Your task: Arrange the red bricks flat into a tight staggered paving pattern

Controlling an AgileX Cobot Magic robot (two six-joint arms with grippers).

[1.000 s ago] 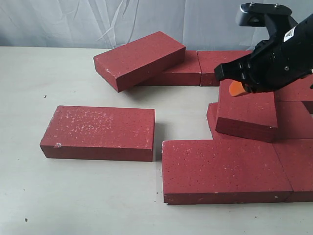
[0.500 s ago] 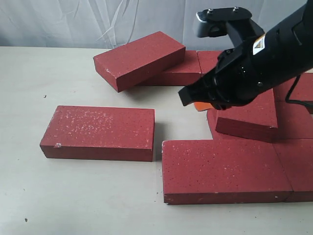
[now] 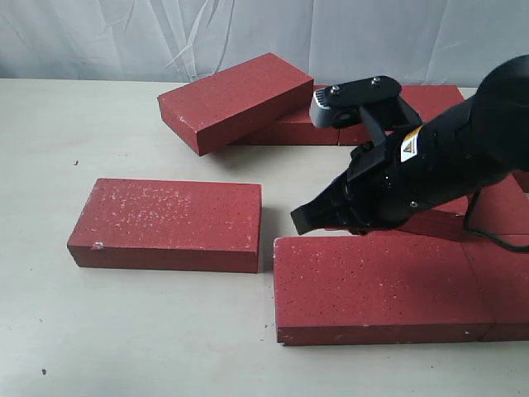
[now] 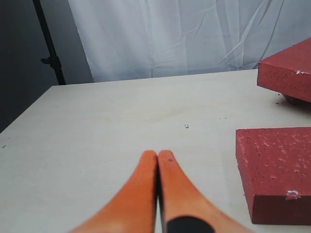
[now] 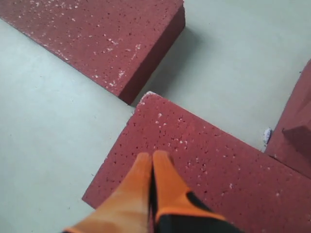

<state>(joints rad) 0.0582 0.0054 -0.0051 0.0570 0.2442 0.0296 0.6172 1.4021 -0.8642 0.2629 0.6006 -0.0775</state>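
Surface: pale, matte, before a wrinkled white curtain.
Red bricks: front row flat at right; lone brick flat, apart at left; tilted brick leaning on rear row.
Right tool: pressed closed, empty, over the front row's corner.
Left tool: closed, empty, above bare surface.
Change: right tool now further left and lower; bricks unmoved.

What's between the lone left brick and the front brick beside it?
Only a narrow strip of bare table; the exterior and right wrist views both show it.

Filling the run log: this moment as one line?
right gripper: shut, over front brick | left gripper: shut, empty | lone brick: flat, apart
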